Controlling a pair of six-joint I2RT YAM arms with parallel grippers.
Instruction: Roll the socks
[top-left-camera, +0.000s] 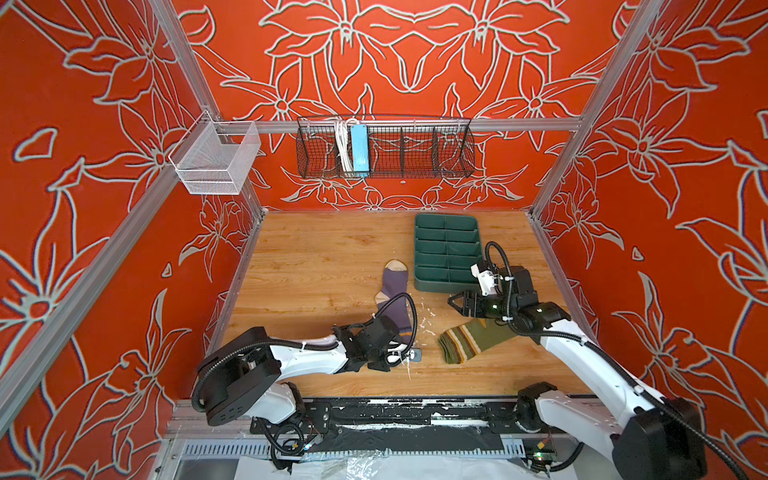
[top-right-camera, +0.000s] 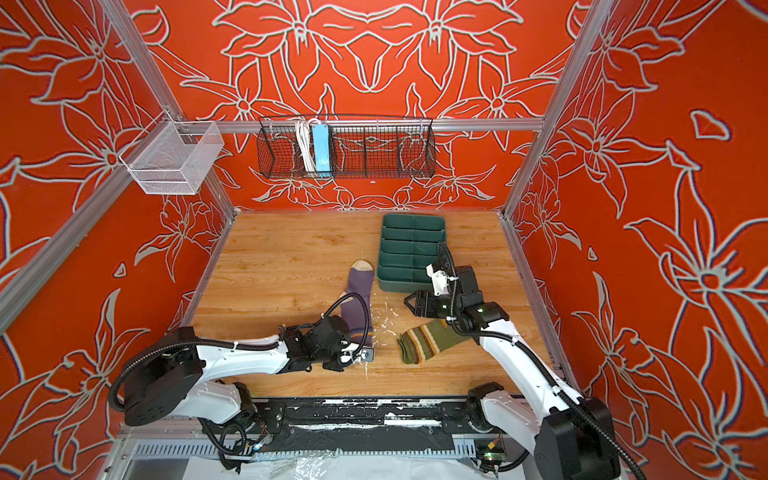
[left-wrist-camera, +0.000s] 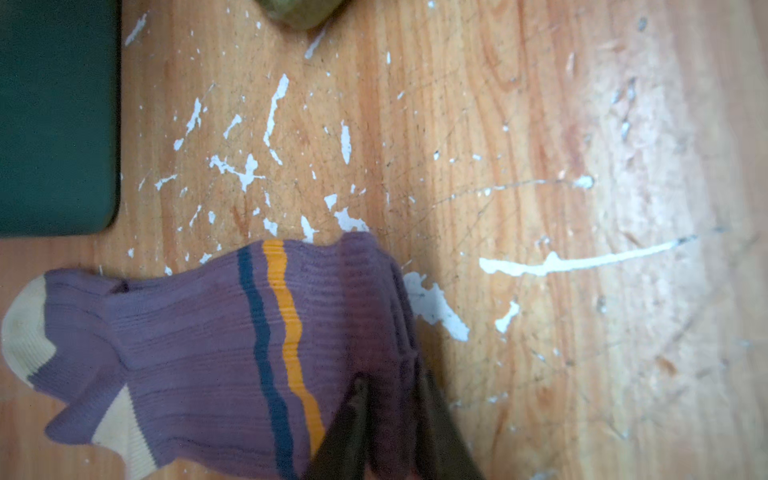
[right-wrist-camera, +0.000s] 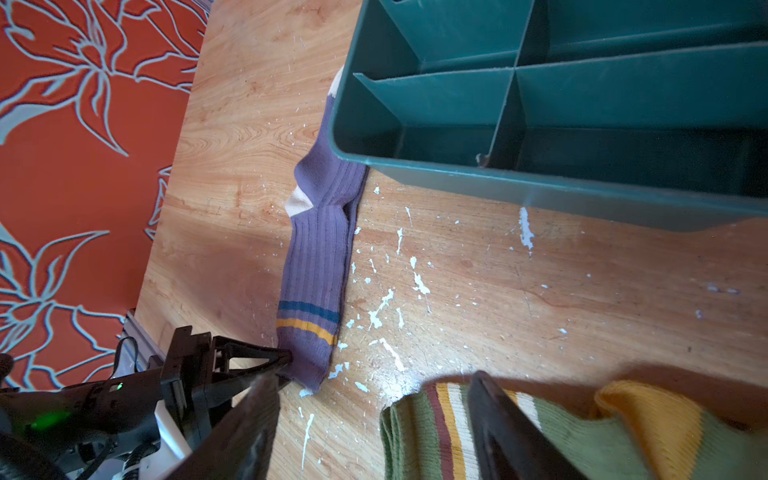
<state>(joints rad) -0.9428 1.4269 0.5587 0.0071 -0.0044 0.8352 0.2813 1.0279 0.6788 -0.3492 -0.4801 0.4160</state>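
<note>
Purple ribbed fabric sock (top-left-camera: 394, 297) with cream toe lies lengthwise at the centre of both top views, cuff clamped by the left gripper (left-wrist-camera: 390, 386), while the olive green striped sock (top-left-camera: 469, 340) lies to its lower right, just below the right gripper (top-left-camera: 456, 304), whose fingers stand apart.

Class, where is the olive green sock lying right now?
In both top views the olive green sock lies front right on the table, right of the purple sock, near the green tray, partly under the right arm.
</note>
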